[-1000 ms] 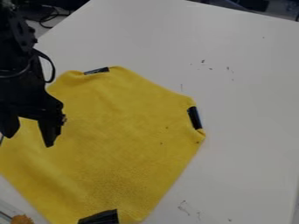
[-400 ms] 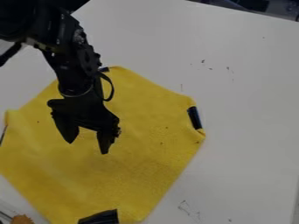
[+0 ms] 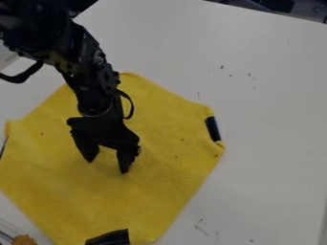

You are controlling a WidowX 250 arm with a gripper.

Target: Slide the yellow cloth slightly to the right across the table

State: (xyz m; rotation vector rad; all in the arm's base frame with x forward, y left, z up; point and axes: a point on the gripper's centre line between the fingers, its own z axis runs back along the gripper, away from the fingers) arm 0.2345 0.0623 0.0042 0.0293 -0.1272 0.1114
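The tool point(image 3: 106, 166) is hanging down over the yellow cloth point(image 3: 92, 203), its two fingers standing apart with nothing visible between them, so it is open and holding nothing. Its tips are pointing at the cloth's middle, near enough that they may be touching it. From this pose, the step in hand looks like one of placing the open fingers over the fabric rather than lifting or carrying it. Taking hold of the cloth would be calling for contact with its surface and a gentle closing on a pinch of material, since flat fabric is offering little to grip. The arm point(image 3: 99, 86) is slanting in from the upper left, with a thin cable point(image 3: 130, 103) looping beside it. Around the tool, the cloth is lying spread on the pale worktop point(image 3: 271, 105), one black strip point(image 3: 213, 128) sitting along its right-hand edge and another point(image 3: 110, 238) by its lower edge. A small orange-brown object point(image 3: 24, 240) is showing in the lower left corner. The arm and tool are hiding part of the cloth's upper left area, while the frame is cutting off its left and lower ends as well as the orange-brown object, which is hard to identify. Whether the strips are tape or something else, and whether they are fixing the cloth down, I cannot tell.
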